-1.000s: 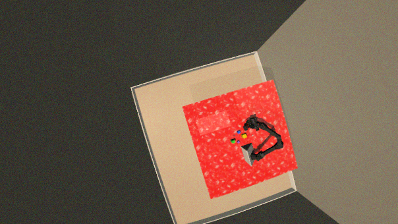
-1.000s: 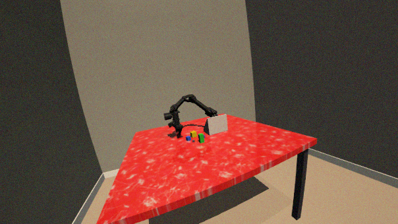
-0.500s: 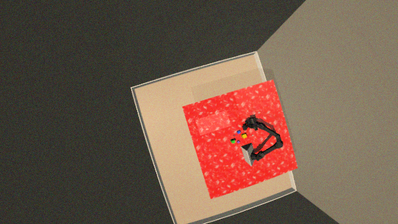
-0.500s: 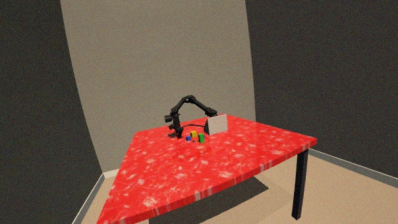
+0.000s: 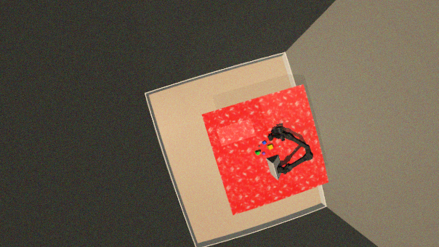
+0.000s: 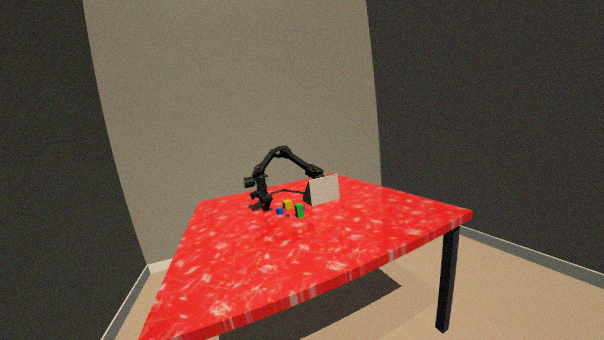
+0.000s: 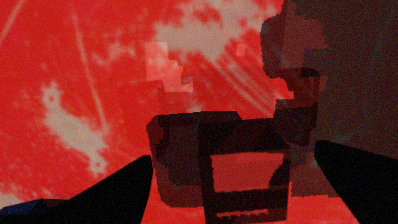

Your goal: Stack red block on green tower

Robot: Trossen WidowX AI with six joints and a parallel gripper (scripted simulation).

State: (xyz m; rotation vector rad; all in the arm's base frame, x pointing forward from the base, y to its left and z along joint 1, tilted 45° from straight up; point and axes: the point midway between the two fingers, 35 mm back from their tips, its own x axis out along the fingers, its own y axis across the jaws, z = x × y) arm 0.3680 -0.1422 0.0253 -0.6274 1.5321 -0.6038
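The red block (image 7: 247,172) lies on the red table, dark in the arm's shadow, and fills the lower middle of the wrist view. My gripper (image 7: 233,156) (image 5: 273,136) (image 6: 262,201) is open and low over the table, with one finger on each side of the block and not touching it. I cannot make out the block in the top and exterior views. The green tower (image 5: 258,152) (image 6: 299,210) stands upright a short way from the gripper.
A yellow block (image 5: 270,147) (image 6: 287,204) and a blue block (image 5: 264,142) (image 6: 279,211) lie between the gripper and the tower. A grey wedge (image 5: 274,168) (image 6: 323,190) stands by the arm's base. The red table (image 6: 310,260) has edges all round.
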